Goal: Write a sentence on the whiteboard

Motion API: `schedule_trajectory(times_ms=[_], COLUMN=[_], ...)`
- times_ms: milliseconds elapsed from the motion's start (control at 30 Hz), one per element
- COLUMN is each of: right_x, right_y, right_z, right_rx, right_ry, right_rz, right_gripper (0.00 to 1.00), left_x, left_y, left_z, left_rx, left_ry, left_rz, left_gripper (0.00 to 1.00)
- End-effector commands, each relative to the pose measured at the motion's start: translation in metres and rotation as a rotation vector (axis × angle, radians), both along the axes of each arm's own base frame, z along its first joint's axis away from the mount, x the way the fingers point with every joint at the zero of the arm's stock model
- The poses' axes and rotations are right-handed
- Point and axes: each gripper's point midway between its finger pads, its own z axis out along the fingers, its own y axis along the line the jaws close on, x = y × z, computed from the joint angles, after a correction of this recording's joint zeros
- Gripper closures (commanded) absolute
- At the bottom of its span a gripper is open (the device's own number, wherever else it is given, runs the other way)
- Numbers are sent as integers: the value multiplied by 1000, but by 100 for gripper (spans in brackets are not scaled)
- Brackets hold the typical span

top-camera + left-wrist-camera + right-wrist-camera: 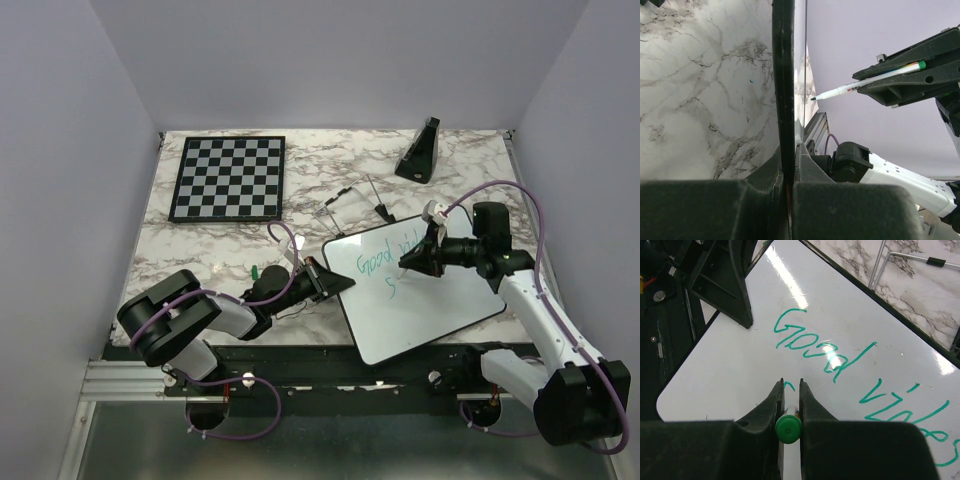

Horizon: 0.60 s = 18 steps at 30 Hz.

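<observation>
**Light, slick, quick to tilt: clamp the rim, press gently**

Closest to my lens on the right wrist, the right gripper (790, 385) has its fingers drawn in to a narrow slot, pinching the marker (788, 429) along its barrel. I see only its green end cap, so the tip is hidden here. The left wrist view shows the tip just off the board face, or barely on it; I cannot tell which.

The whiteboard (740, 370) is held up askew above the near right part of the table (200, 250), between the two arms. The sentence (840, 360) reads "Good vibes" in teal on its first line, with only one S-shaped letter beneath it, beside my fingertips.

I judge the board to be thin, stiff and light, with a glossy face that gives the nib little friction, so a firm stroke would likely tilt it in the grip. The rim is the place to take it: a flat, rigid edge, clear of the ink. The left gripper (335, 282) is closed on that rim partway along the board's left edge. Wet ink smears, so nothing should brush the lettering.

The marbled tabletop looks hard and smooth. A chessboard (228, 178) sits at the far left, well apart. A wire frame (350, 200) lies just beyond the board's far edge, and a black wedge (418, 152) stands further back. Plain lavender walls (80, 120) box in three sides, and the right elbow has limited room.
</observation>
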Motion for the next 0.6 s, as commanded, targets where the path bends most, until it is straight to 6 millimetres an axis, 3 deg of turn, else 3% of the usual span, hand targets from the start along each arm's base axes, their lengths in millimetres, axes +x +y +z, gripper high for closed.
schedule_trajectory(times_ms=[0,567], right_x=[6,6], right_y=[0,3], right_z=[-3,-16], right_rx=[3,-26], right_ry=[-10,32], right_rz=[-19,-16], right_gripper=[100,99], left_x=[12,13], left_y=[0,-2], left_z=[26,27], left_rx=[-41,-42], left_ry=[-112,-114], left_rz=[55,55], left_gripper=[100,100])
